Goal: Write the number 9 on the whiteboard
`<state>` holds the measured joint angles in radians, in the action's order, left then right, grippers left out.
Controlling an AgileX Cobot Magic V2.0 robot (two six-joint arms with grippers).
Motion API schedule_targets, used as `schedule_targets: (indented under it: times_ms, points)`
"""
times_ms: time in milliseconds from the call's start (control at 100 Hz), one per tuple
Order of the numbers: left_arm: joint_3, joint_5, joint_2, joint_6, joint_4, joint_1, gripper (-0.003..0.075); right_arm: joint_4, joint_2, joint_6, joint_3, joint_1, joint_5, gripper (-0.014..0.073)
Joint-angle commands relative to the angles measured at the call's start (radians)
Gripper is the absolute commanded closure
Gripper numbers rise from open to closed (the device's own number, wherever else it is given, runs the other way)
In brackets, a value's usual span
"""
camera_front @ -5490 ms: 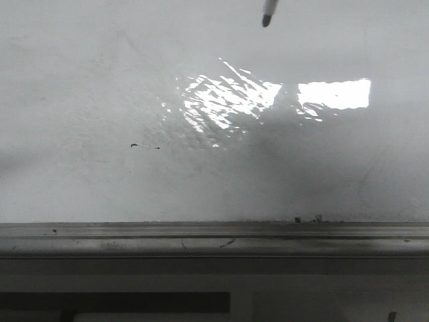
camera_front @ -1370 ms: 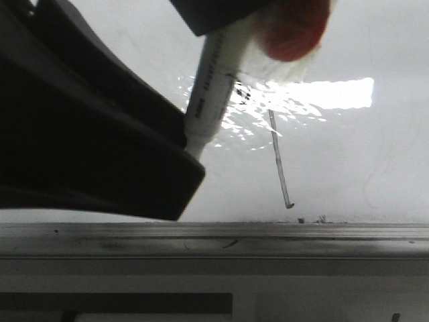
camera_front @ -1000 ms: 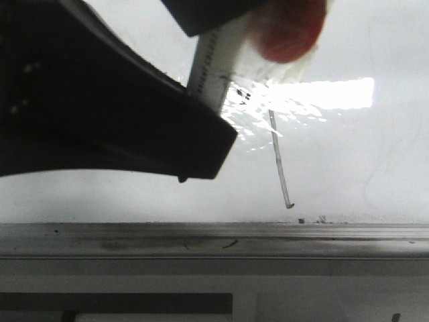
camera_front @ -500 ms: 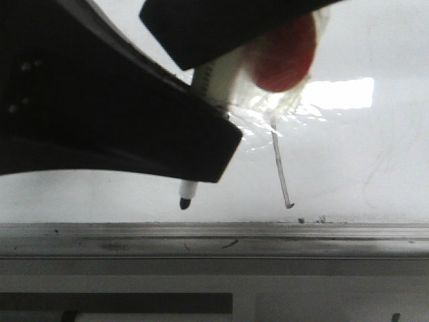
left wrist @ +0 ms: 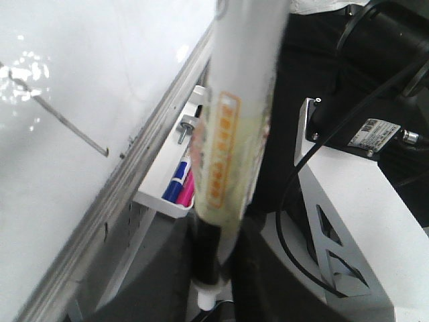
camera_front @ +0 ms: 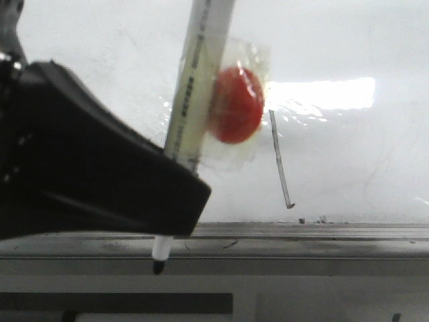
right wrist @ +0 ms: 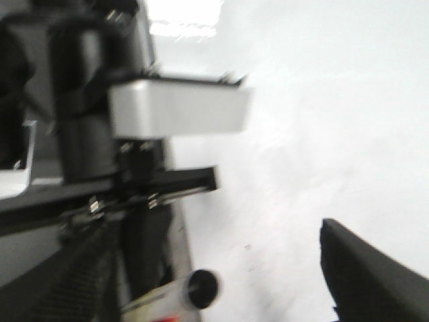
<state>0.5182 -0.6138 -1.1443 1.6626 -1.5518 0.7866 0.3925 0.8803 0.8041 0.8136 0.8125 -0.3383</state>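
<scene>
- Whiteboard [camera_front: 348,40]: glossy white, bright glare patch right of centre in the front view; grey ledge [camera_front: 322,238] runs along its lower edge.
- Number 9 [camera_front: 280,159]: only a thin, slightly slanted black tail shows, ending in a small hook just above the ledge. Its top runs into the glare, beside the red disc, so no loop can be made out. The left wrist view shows the same stroke [left wrist: 70,126] on the board, close to the ledge.
- Marker [camera_front: 196,94]: white barrel with printed text, nearly upright, slightly tilted. Black tip [camera_front: 158,267] points down and sits in front of the ledge, below the board surface, well left of the stroke.
- Red disc [camera_front: 234,104] in clear wrap is fixed to the barrel's right side.
- Left gripper [left wrist: 214,282]: clenched on the marker; the barrel [left wrist: 238,134] rises out from between its dark fingers in the left wrist view. Its black body [camera_front: 87,174] fills the left of the front view and covers the marker's lower barrel.
- Right gripper [right wrist: 268,268]: frame is blurred; one dark finger [right wrist: 375,282] shows against the board, well apart from the other side, so the jaws look released and hold nothing.
- Small white tray [left wrist: 164,194] under the ledge holds a blue and a pink marker.
</scene>
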Motion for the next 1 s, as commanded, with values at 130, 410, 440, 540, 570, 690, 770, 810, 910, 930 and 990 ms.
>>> schedule_targets:
  times_ms: [130,410,440,540,570,690,770,810,910,930,990]
  points:
    - [-0.002,0.052,0.014,-0.01,-0.154,-0.001,0.0741,0.001,-0.152,0.004,0.036,-0.097,0.149,0.0254]
    - [0.001,0.519,0.014,-0.101,-0.302,0.004,0.0741,0.009,-0.188,-0.006,0.026,-0.127,0.087,0.0655]
    - [0.001,0.548,0.014,-0.112,-0.302,0.004,0.0741,0.009,-0.188,-0.007,0.024,-0.127,0.08,0.0655]
    - [0.008,0.579,0.014,-0.112,-0.302,0.004,0.0741,0.011,-0.188,-0.007,0.016,-0.127,0.073,0.0655]
    - [0.014,0.579,0.014,-0.112,-0.302,0.004,0.0741,0.011,-0.188,-0.007,0.014,-0.127,0.073,0.0655]
    - [0.05,0.576,0.005,-0.112,-0.302,0.004,0.0741,0.011,-0.188,-0.009,0.01,-0.127,0.076,0.0655]
    - [0.075,0.578,-0.001,-0.112,-0.302,0.004,0.0741,0.013,-0.182,-0.009,0.01,-0.127,0.078,0.0655]
    - [0.088,0.592,-0.003,-0.112,-0.302,0.004,0.0741,0.015,-0.182,-0.009,0.01,-0.127,0.078,0.0655]
    - [0.106,0.638,-0.015,-0.113,-0.302,0.004,0.0741,0.036,-0.176,-0.009,0.01,-0.127,0.078,0.0655]
    - [0.106,0.645,-0.017,-0.113,-0.302,0.004,0.0741,0.048,-0.174,-0.009,0.01,-0.127,0.078,0.0655]
    - [0.106,0.68,-0.023,-0.113,-0.302,0.004,0.0741,0.066,-0.17,-0.009,0.01,-0.127,0.08,0.0655]
